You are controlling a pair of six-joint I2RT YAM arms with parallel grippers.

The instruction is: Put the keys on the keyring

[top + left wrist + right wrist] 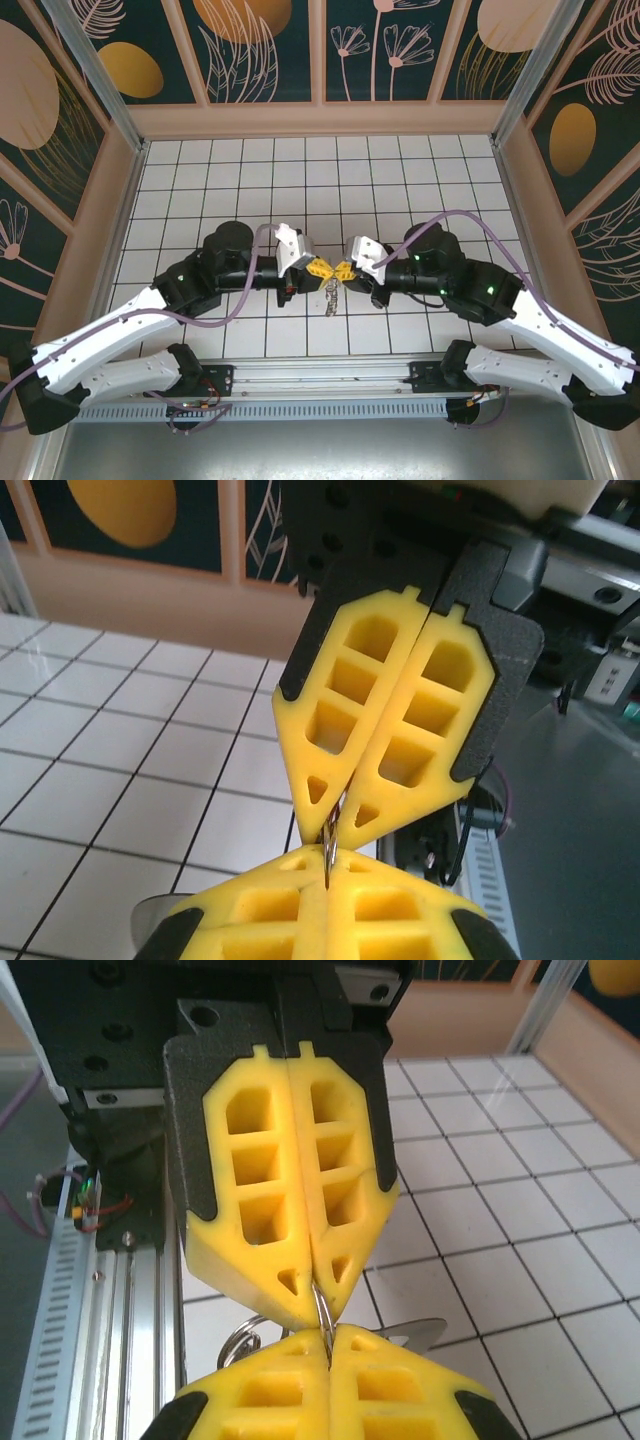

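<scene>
My left gripper (322, 269) and right gripper (342, 269) meet tip to tip above the middle of the tiled floor. Both are shut on the same thin metal wire, the keyring (329, 852). In the left wrist view my own yellow fingers (250, 910) are at the bottom, and the right gripper (335, 825) points down at them. The right wrist view has the keyring wire (322, 1312) pinched between both pairs of tips, small ring coils (238, 1340) to the left and a silver key blade (420, 1332) to the right. The keys (329, 296) hang as a small dark cluster under the tips.
White tiled floor (300, 180) stretches behind the grippers to tan walls (320, 120). A slotted metal rail (320, 385) carrying both arm bases runs along the near edge. Purple cables (250, 290) loop beside each forearm.
</scene>
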